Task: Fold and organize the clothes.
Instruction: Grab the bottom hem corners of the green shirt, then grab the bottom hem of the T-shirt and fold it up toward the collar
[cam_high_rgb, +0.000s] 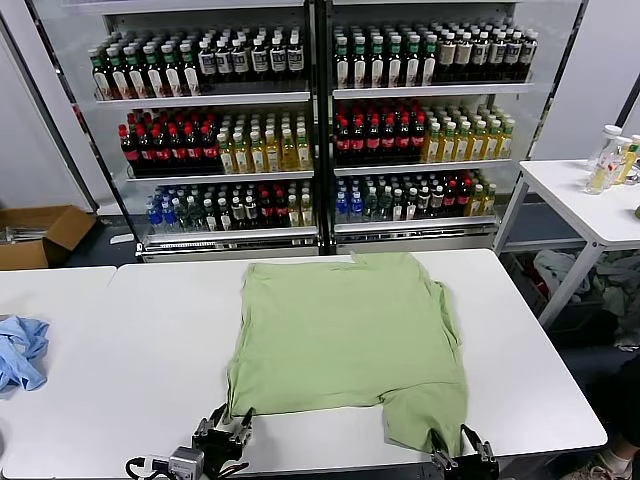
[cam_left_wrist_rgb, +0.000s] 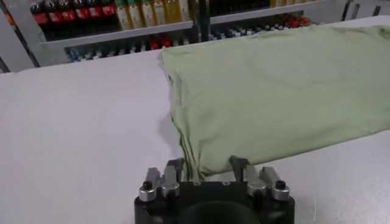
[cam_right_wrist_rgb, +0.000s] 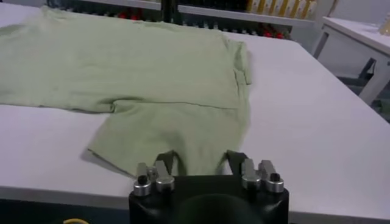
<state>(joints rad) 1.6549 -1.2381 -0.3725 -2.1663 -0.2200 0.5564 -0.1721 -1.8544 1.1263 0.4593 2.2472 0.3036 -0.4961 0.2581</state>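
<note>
Closing on the tee's (cam_high_rgb: 345, 340) near side edge with both grippers, left (cam_high_rgb: 226, 432) and right (cam_high_rgb: 462, 452), I see its length running across the table from left to right.

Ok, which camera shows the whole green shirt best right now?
The head view: the whole green shirt lies flat on the white table. The left wrist view shows only one near corner; the right wrist view shows the other corner flap.

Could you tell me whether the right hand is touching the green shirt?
Touching: the right wrist view shows the right hand with the green shirt's near edge lying between its fingers.
</note>
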